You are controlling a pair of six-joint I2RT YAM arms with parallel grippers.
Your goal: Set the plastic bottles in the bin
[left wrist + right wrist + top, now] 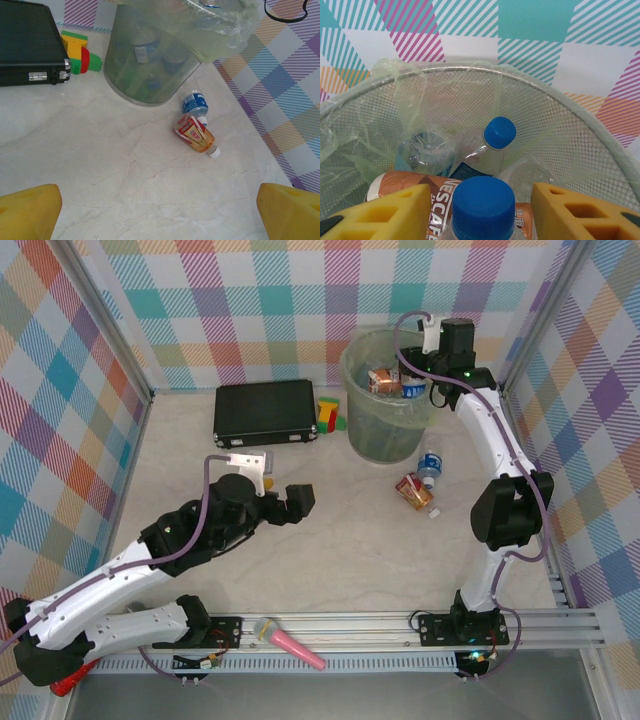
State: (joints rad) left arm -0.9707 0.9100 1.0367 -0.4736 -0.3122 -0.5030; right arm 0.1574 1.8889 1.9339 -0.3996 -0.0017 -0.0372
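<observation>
The pale-green bin (385,435) stands at the back, holding several bottles. My right gripper (425,385) hangs over its rim, opening around a clear bottle with a blue cap (482,207) between the yellow pads (395,215). Below it in the bin (570,107) lie another blue-capped bottle (492,145), a copper-brown labelled one (400,182) and a crushed clear one (422,152). On the table right of the bin (145,70) lie a blue-labelled bottle (429,466) (195,104) and an orange bottle with a red label (414,491) (196,134). My left gripper (290,502) (160,215) is open and raised, well short of them.
A flat black case (265,412) (25,45) lies left of the bin, with coloured toy blocks (328,415) (77,52) between them. A pink stick (295,645) rests on the front rail and a red one (70,680) at the near left corner. Checked walls enclose the table.
</observation>
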